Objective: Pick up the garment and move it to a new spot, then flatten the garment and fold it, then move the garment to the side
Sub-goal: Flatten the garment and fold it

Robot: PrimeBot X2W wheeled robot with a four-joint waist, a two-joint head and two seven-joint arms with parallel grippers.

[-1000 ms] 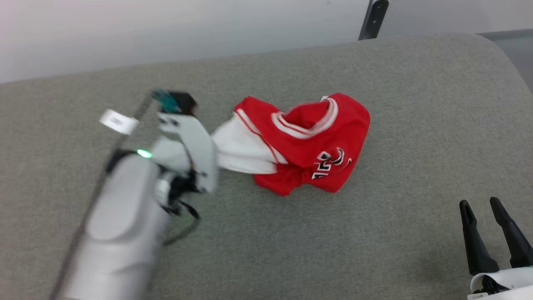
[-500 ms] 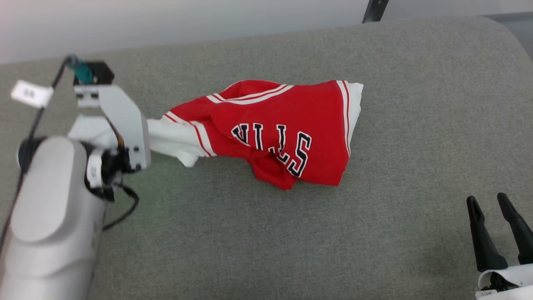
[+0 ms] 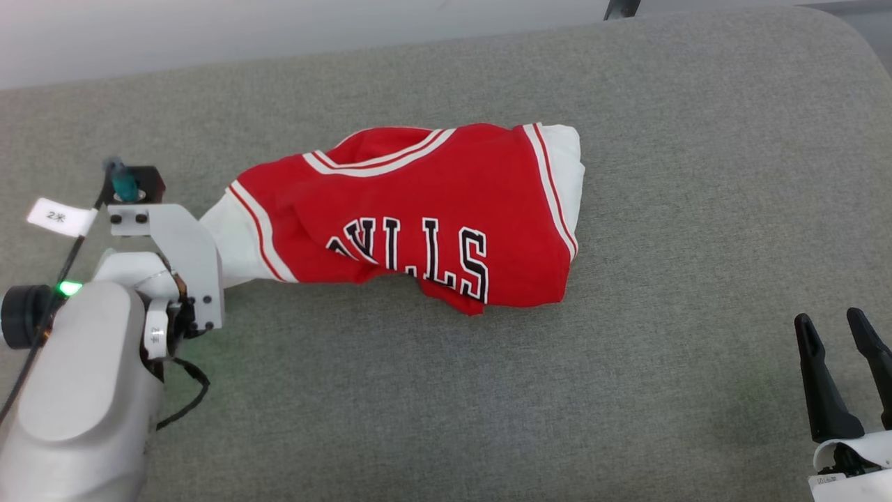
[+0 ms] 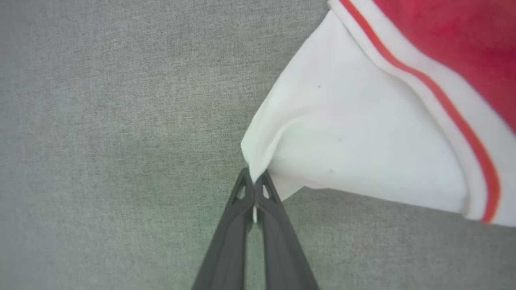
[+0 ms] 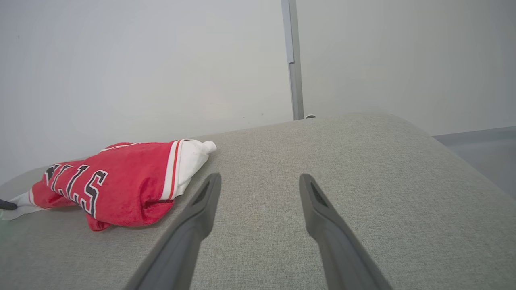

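Surface: grey woven upholstery (image 3: 662,390), padded, running from the near edge to the far edge; the far right corner is rounded and the weave is fine and even.
Wall: plain white (image 3: 209,28), directly behind the far edge of the surface.
Post: slim grey upright (image 5: 296,60) against the wall, far side, right of centre; its foot is hidden behind the surface's far edge.
Floor: grey-blue strip (image 5: 479,139), far right, beyond the rounded corner.

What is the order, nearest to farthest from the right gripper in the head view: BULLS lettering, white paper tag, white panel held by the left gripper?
From the right gripper:
1. BULLS lettering, middle of the jersey.
2. white panel, its left end.
3. white paper tag, at the far left.
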